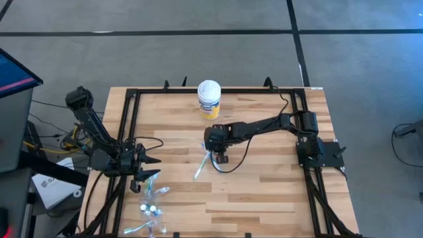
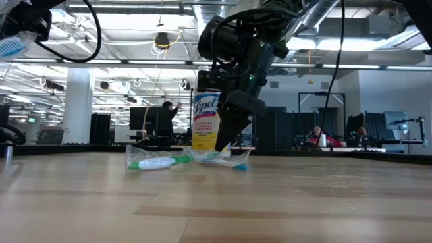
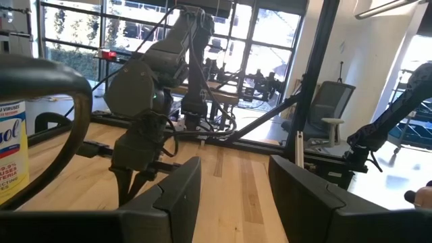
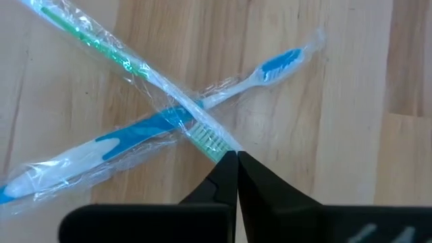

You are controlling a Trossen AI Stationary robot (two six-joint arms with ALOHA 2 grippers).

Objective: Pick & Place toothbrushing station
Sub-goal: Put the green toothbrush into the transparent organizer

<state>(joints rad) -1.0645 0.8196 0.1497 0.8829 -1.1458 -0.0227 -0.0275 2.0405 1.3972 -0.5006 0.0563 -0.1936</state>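
Right gripper (image 4: pixel 236 156) clenched mid-table on wrapper of green toothbrush (image 4: pixel 118 57), crossed over blue toothbrush (image 4: pixel 135 138), near Lysol canister (image 1: pixel 209 99). Left gripper (image 1: pixel 147 166) spread, empty, beside wrapped toothbrush pile (image 1: pixel 153 201) at table's front-left. Placement apparently unfinished.

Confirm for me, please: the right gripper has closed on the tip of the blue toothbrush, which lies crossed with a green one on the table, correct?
Not quite: in the right wrist view the right gripper is shut at the head of the green toothbrush, which lies crossed over the blue toothbrush on the table.
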